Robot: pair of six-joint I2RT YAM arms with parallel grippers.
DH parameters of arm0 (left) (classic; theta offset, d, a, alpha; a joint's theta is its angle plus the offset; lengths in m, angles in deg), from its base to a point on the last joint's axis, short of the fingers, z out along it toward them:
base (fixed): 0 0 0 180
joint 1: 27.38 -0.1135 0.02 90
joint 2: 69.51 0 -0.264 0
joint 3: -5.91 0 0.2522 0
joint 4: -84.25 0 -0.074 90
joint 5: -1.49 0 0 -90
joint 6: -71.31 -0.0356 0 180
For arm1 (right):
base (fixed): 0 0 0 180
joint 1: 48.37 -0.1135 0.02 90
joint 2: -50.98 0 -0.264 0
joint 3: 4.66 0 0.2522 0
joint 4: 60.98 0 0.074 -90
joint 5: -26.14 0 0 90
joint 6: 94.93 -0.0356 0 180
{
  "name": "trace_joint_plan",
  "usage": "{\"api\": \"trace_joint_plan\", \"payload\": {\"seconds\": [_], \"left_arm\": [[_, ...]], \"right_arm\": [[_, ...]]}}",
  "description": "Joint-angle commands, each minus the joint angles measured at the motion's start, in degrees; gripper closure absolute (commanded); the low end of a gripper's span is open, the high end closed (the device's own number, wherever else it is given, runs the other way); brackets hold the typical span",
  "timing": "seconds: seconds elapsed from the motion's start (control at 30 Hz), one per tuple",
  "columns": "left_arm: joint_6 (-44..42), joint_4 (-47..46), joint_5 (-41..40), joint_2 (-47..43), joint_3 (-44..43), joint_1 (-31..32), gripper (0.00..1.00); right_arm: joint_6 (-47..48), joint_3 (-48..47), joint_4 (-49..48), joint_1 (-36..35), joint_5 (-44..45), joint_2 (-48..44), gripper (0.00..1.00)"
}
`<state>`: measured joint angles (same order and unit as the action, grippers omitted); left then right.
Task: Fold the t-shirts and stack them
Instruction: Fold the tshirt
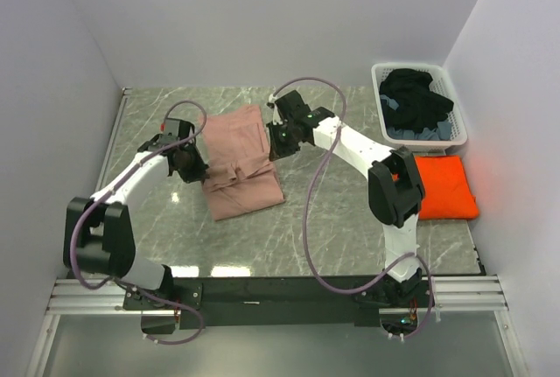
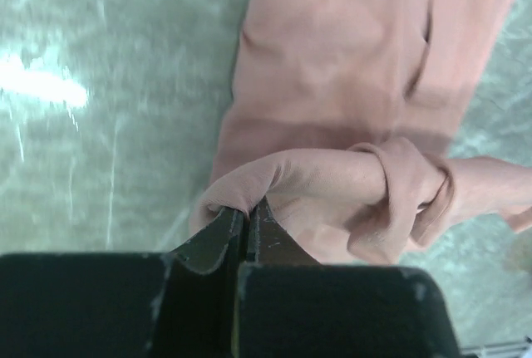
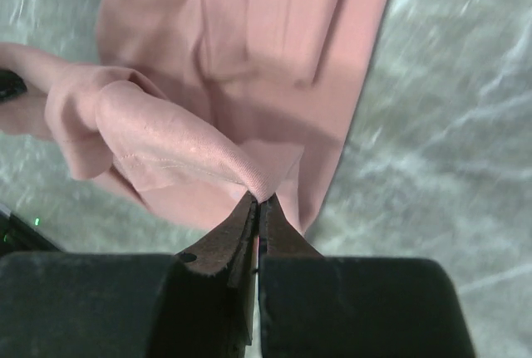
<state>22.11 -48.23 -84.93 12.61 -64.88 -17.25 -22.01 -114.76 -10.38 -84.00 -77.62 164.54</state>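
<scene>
The dusty-pink t-shirt (image 1: 241, 163) lies partly folded in a long strip on the marble table (image 1: 332, 219), its middle lifted. My left gripper (image 1: 194, 160) is shut on the shirt's left edge; in the left wrist view the pink cloth (image 2: 332, 84) bunches over my left gripper (image 2: 246, 205). My right gripper (image 1: 278, 136) is shut on the right edge, with the pink cloth (image 3: 249, 34) pinched at my right gripper (image 3: 258, 198). The orange t-shirt (image 1: 444, 186) lies folded at the table's right edge.
A white laundry basket (image 1: 382, 75) with dark clothes (image 1: 416, 101) stands at the back right, just beyond the orange tee. White walls enclose the table on the left, back and right. The right arm's cable (image 1: 313, 211) loops over the table's middle.
</scene>
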Motion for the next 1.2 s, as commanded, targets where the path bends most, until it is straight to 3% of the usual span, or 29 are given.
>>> {"api": "trace_joint_plan", "payload": {"seconds": [0.0, 0.3, 0.47, 0.67, 0.77, 0.87, 1.0, 1.07, 1.17], "left_arm": [[-4.1, -5.8, -1.1, 4.1, -2.5, -1.1, 0.99], [-5.5, -7.7, 1.9, 10.2, -7.9, -2.0, 0.99], [-5.8, -8.7, 2.5, 12.1, -8.4, -2.0, 0.94], [-4.8, -9.1, 2.1, 14.6, -8.0, -2.0, 0.7], [-4.7, -8.4, 1.3, 13.9, -8.2, -2.0, 0.56], [-3.9, -7.0, 0.4, 11.0, -7.5, -2.0, 0.39], [-0.5, -5.4, -1.8, 1.8, -4.3, -1.1, 0.05], [1.1, -5.6, -2.9, -2.1, -0.5, 0.2, 0.03], [5.9, -7.4, -3.4, -8.3, 3.9, 4.6, 0.09]], "right_arm": [[1.1, -3.3, -3.2, 1.4, 0.0, 2.9, 1.0], [-0.5, -1.5, -6.9, 3.7, 0.2, 4.7, 1.0], [-1.4, -0.5, -8.9, 4.3, -0.7, 5.1, 1.0], [-1.9, -2.5, -9.4, 4.4, -0.9, 9.0, 0.94], [-1.8, -3.8, -9.1, 4.4, -1.4, 9.7, 0.83], [-1.5, -3.3, -9.6, 4.4, -0.7, 6.2, 0.7], [-2.0, 2.5, -13.5, 3.8, 0.4, -1.0, 0.64], [-2.4, 5.3, -15.2, 2.5, 1.5, -5.0, 0.64], [-3.5, 9.8, -18.8, 0.3, 1.9, -8.2, 0.65]]}}
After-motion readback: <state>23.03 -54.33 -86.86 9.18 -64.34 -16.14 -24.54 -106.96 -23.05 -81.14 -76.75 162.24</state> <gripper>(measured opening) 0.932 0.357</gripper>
